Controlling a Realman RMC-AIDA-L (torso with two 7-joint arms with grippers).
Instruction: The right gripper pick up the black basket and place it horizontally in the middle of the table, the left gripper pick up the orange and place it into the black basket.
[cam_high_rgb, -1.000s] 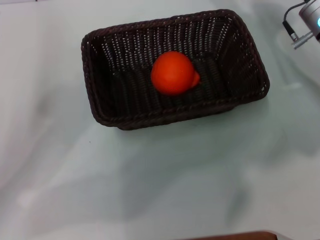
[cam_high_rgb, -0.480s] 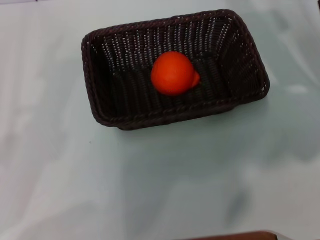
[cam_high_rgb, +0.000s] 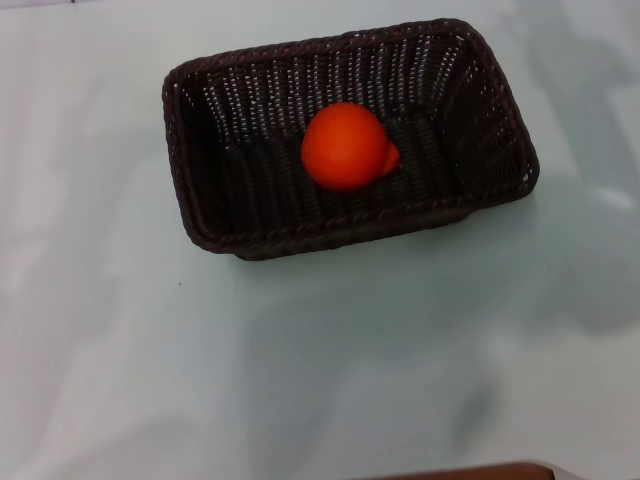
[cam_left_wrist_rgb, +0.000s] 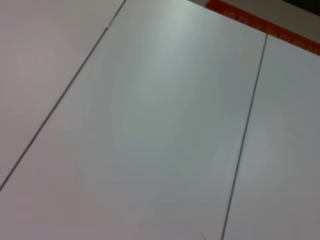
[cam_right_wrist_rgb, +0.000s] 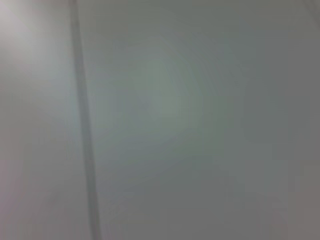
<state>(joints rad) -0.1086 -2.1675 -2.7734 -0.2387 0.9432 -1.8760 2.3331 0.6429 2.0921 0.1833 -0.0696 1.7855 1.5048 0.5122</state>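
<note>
Dark woven wicker makes up the black basket (cam_high_rgb: 350, 140), which sits on the table (cam_high_rgb: 330, 370) with its long sides running across the head view and its open mouth facing up, so it lies flat and level rather than tipped. Inside it, resting on the woven floor near the centre and slightly toward the front wall, is the orange (cam_high_rgb: 346, 146); it touches the floor and is walled in on all four sides by the sloping wicker, which would keep it from rolling away. That arrangement matches what the task asks for: basket laid horizontally, fruit inside it, so I judge both placements done and nothing left to move. The basket stands somewhat toward the far half of the table as the head camera sees it, with bare white surface all around it. Neither end effector appears in any view. The left wrist camera looks at pale panels crossed by thin dark seams with a strip of orange-red at one edge, and the right wrist camera shows only a blank grey surface with one dim line, so both arms seem drawn well away from the basket, the right one still moving. Whether their fingers are spread or closed cannot be told, and nothing shows either one holding anything.
</note>
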